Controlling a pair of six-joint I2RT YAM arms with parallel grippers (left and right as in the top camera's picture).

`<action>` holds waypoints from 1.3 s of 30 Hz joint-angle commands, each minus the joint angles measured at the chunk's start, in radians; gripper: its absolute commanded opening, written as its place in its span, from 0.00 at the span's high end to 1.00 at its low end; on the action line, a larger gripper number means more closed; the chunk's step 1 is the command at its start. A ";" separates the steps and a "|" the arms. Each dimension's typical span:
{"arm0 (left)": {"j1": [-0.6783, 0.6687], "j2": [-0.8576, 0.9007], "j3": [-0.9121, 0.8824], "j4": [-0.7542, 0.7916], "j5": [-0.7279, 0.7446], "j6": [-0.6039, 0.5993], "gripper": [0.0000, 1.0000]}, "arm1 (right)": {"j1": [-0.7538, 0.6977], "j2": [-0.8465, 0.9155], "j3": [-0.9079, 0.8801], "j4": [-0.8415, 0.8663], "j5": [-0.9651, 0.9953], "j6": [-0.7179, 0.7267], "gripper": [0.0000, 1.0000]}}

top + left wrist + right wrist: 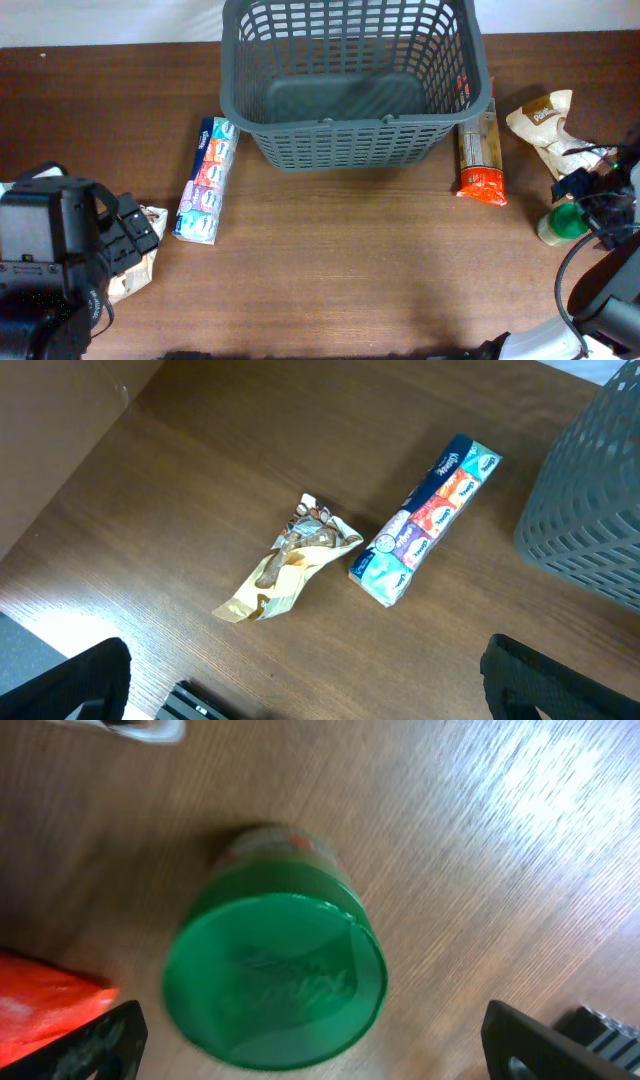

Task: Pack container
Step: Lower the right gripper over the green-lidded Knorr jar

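Overhead: the dark grey basket (350, 145) sits at the middle of the far edge of the wooden table (350, 290). A tissue multipack (205, 180) lies just beside its left side, an orange-ended packet (480, 150) just beside its right. The 2 grippers stand spread wide, holding nothing: the left gripper (310, 695) above a crumpled snack wrapper (285, 565), the right gripper (315, 1050) over a green-lidded jar (275, 980).

We see a dark brown wood-grain table (350, 260) filling the view, a white backdrop (100, 20) beyond its far edge, and bright light glinting off the wood.
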 commanded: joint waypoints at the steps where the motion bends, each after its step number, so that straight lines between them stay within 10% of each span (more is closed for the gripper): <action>1: 0.005 0.000 0.002 -0.001 0.008 0.013 0.00 | -0.003 0.001 -0.049 0.035 0.023 0.005 0.01; 39: 0.005 0.000 0.002 -0.001 0.035 0.013 0.01 | -0.003 0.045 -0.140 0.224 -0.033 -0.051 0.01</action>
